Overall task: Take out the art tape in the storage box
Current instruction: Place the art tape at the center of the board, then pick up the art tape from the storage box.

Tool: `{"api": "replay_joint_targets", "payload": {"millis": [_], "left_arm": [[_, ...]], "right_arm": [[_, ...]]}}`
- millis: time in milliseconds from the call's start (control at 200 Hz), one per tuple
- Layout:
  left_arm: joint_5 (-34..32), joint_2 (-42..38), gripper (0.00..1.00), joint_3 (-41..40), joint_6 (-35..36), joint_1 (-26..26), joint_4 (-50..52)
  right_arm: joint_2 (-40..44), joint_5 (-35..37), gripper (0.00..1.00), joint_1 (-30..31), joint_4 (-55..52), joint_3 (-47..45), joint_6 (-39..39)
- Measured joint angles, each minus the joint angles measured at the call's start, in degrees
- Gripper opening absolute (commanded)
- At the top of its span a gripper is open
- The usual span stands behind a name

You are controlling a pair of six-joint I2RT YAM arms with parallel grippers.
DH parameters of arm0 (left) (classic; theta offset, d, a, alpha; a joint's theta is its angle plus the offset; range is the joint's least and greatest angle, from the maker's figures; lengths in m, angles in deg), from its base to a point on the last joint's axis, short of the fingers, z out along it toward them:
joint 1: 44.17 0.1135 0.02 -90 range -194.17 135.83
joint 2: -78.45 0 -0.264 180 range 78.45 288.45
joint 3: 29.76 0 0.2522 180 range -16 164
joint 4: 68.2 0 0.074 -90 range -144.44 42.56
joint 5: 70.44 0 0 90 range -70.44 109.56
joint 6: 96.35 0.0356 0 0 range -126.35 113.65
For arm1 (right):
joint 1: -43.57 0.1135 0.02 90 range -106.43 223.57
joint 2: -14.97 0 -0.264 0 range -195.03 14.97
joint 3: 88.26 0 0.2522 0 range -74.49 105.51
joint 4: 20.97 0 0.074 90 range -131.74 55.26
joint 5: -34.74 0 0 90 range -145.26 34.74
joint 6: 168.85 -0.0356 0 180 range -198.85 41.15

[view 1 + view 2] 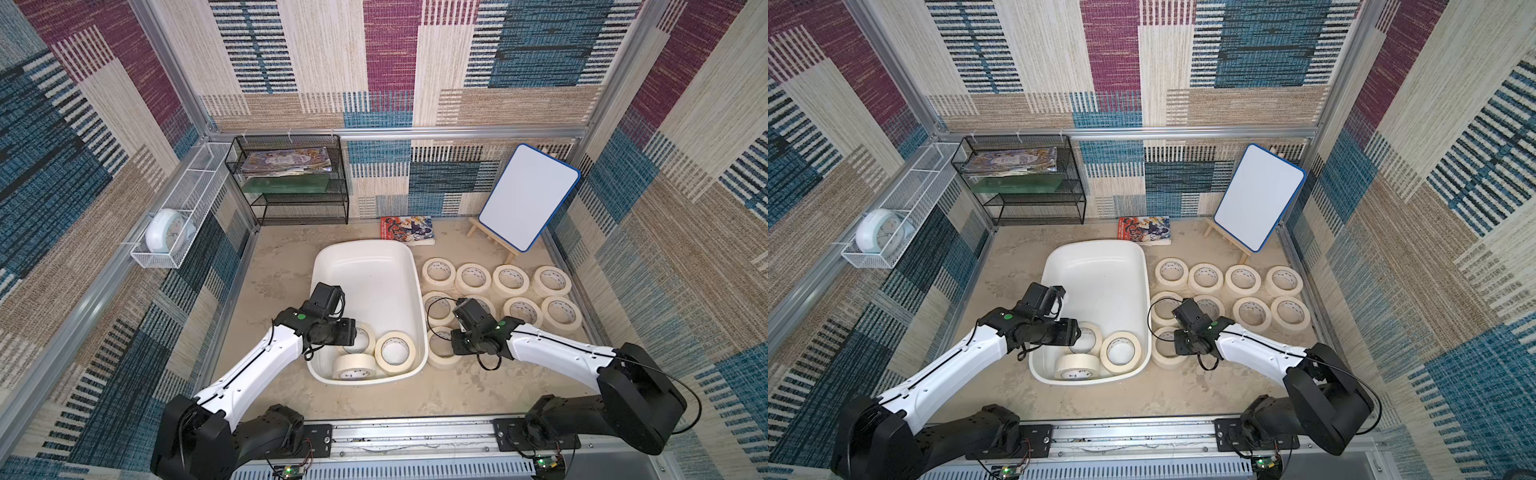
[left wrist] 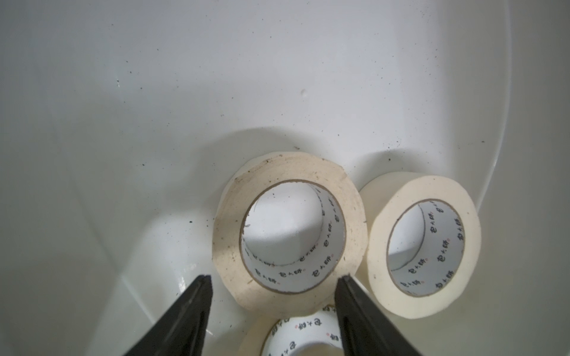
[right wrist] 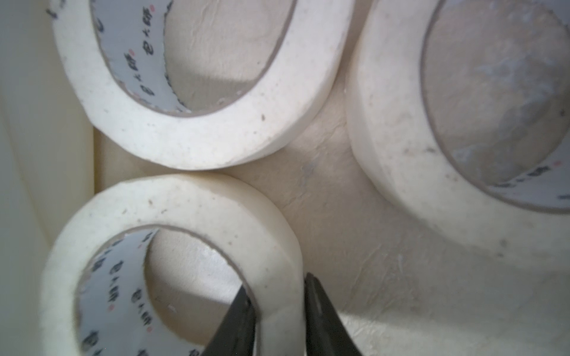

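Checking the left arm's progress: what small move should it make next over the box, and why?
Probably lower the left gripper and close its jaws on the tape roll between them. The jaws stand open, flanking that roll's near edge without gripping it, and three rolls lie in the storage box, so the task is not yet done.

Woven patchwork walls [image 1: 390,62] in cream, blue and plum close in my sandy-beige desk [image 1: 286,266] under even light. A black wire rack [image 1: 291,199] holding magazines [image 1: 286,162] stands at its far left corner. A white wire basket [image 1: 195,187] with a clock [image 1: 168,235] hangs above the left edge, and a whiteboard [image 1: 525,195] on an easel [image 1: 482,230] leans far right.
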Motion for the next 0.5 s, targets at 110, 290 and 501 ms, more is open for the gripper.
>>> {"api": "replay_joint_targets", "payload": {"millis": [110,290,501], "left_arm": [[0.0,0.4,0.70,0.0,-0.4,-0.1,0.0],[0.2,1.5,0.69,0.0,-0.6,-0.3,0.0],[0.1,3.5,0.67,0.1,-0.6,-1.1,0.6]], "right_arm": [[1.9,0.6,0.57,0.0,-1.5,0.7,0.2],[5.7,2.5,0.57,0.0,-6.3,5.0,1.0],[6.6,6.4,0.57,0.0,-10.5,11.6,2.7]]}}
